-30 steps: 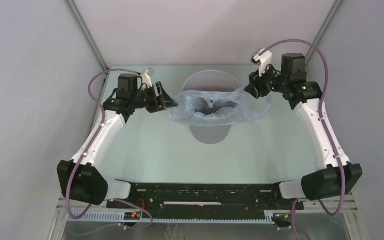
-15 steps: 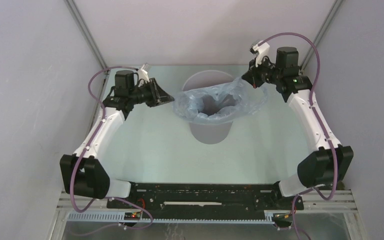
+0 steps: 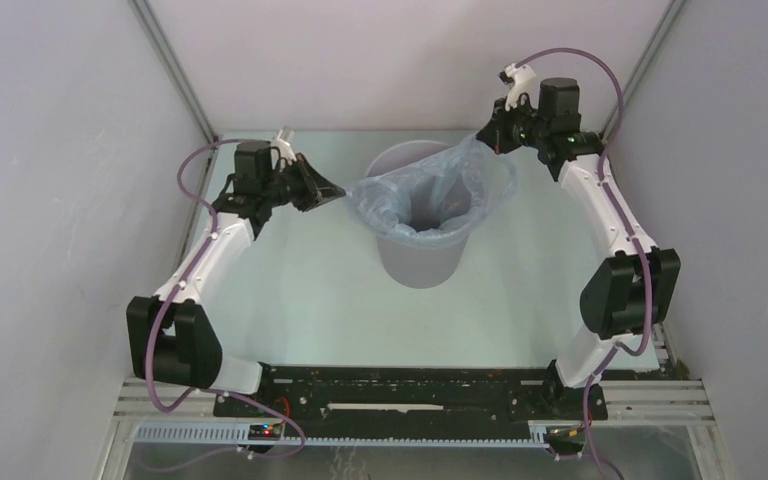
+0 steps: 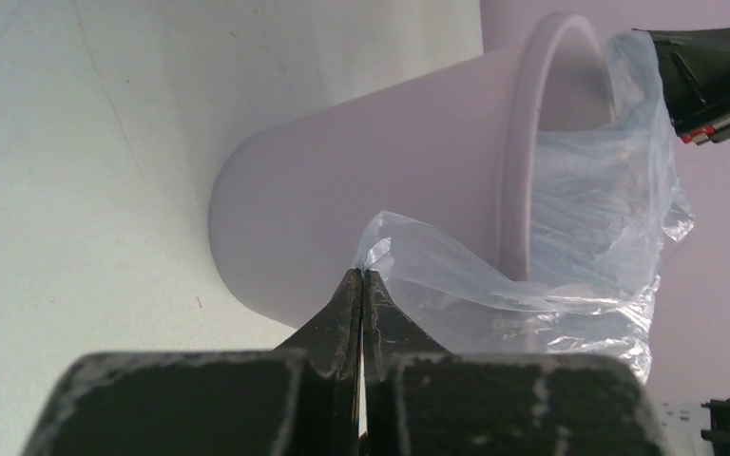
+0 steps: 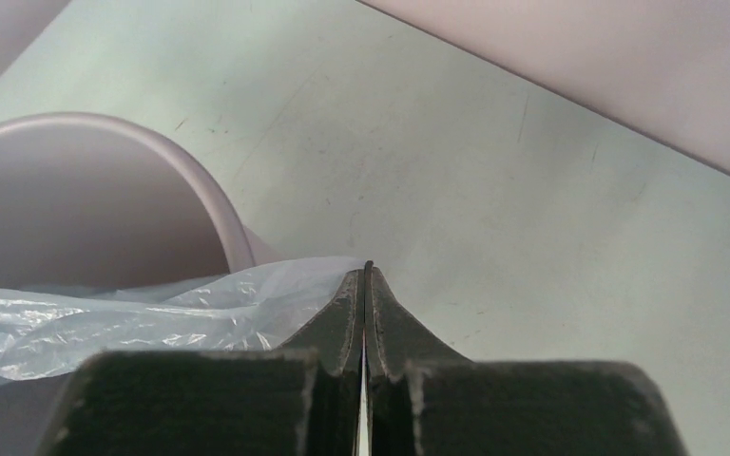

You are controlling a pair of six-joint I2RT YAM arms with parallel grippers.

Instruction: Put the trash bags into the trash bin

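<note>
Across the lower half of the top view lay the pale table (image 3: 310,310), and on it, at frame centre, stood the trash bin (image 3: 418,262), upright. Draped over its mouth was the trash bag (image 3: 480,185) — its middle sagging into the bin, its edges spilling outside the rim on both sides. Left of the bin, the left gripper (image 3: 341,194) had its jaws pressed together on a corner of the film, just outside the bin wall. Farther up, at the upper right, the right gripper (image 3: 488,140) pinched the opposite edge above the far rim, so the bag was stretched open between the two.

The bag looked nearly weightless, limp and slick. It would likely crumple rather than hold a shape, and slip or tear if tugged hard. Its hem seemed the sensible place to hold — one pinch on each side, since the middle offered only loose folds. The bin appeared light enough to tip if the film dragged on its rim.
</note>
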